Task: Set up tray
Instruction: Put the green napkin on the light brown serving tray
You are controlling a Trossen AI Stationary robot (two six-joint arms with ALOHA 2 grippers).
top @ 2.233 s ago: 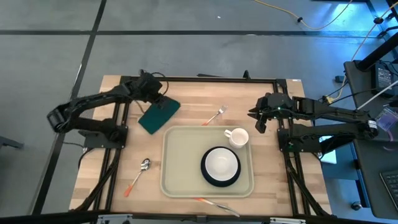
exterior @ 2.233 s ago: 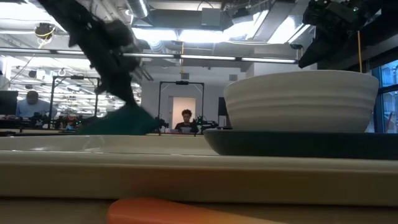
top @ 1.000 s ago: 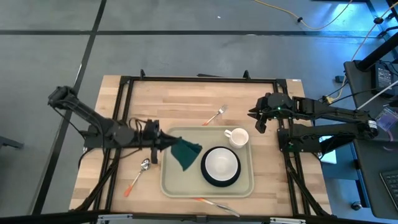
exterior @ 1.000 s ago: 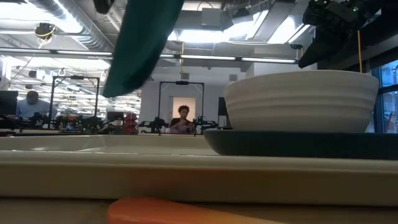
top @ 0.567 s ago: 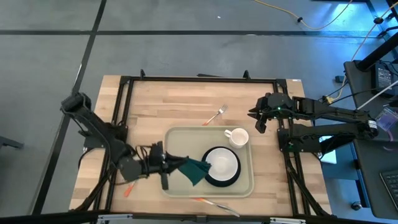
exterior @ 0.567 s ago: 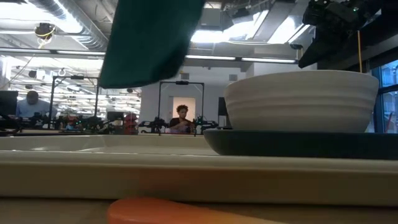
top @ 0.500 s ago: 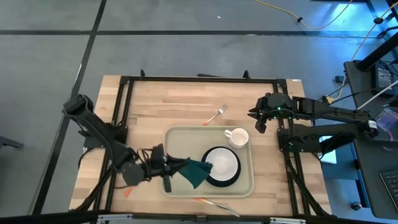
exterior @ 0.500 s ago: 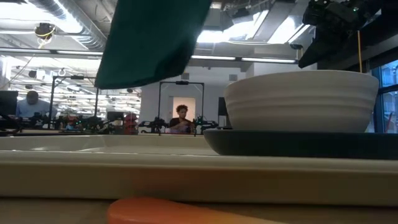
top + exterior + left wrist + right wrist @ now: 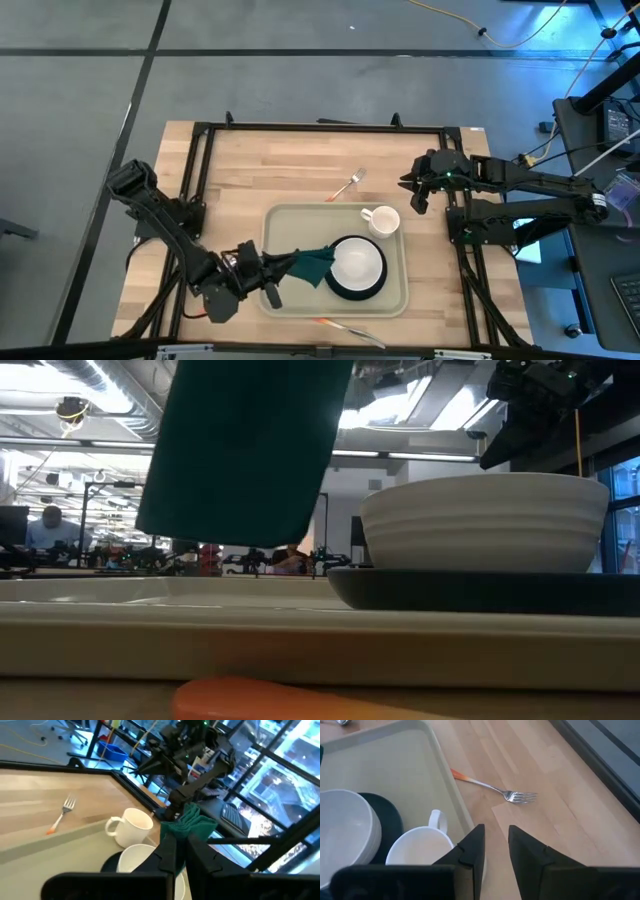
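The beige tray (image 9: 290, 225) lies at the table's near middle. It holds a white bowl (image 9: 357, 262) on a dark plate and a white mug (image 9: 381, 220). My left gripper (image 9: 278, 270) reaches level over the tray's left rim, shut on the dark green napkin (image 9: 312, 264), which spreads toward the bowl. In the low view the napkin (image 9: 240, 450) hangs above the tray's floor (image 9: 200, 625). My right gripper (image 9: 412, 195) waits open above the table just right of the mug, nothing between its fingers. My left gripper pinches a bunched part of the napkin (image 9: 189, 826) between its two fingers (image 9: 167, 851). The fingers come level from the table's left side. The cloth is gathered in folds at the fingers and hangs slack, lifted clear of the tray's floor beside the bowl.
A fork (image 9: 347, 185) with an orange handle lies on the wood beyond the tray's far rim. A knife (image 9: 345, 328) with an orange handle lies along the near edge. A black frame runs round the tabletop. Bare wood lies at the far left.
My left gripper has carried the napkin toward the table's near edge and slightly right, rolling as it went. The napkin stayed lifted. It now hangs closer to the bowl and fills more of the low view.
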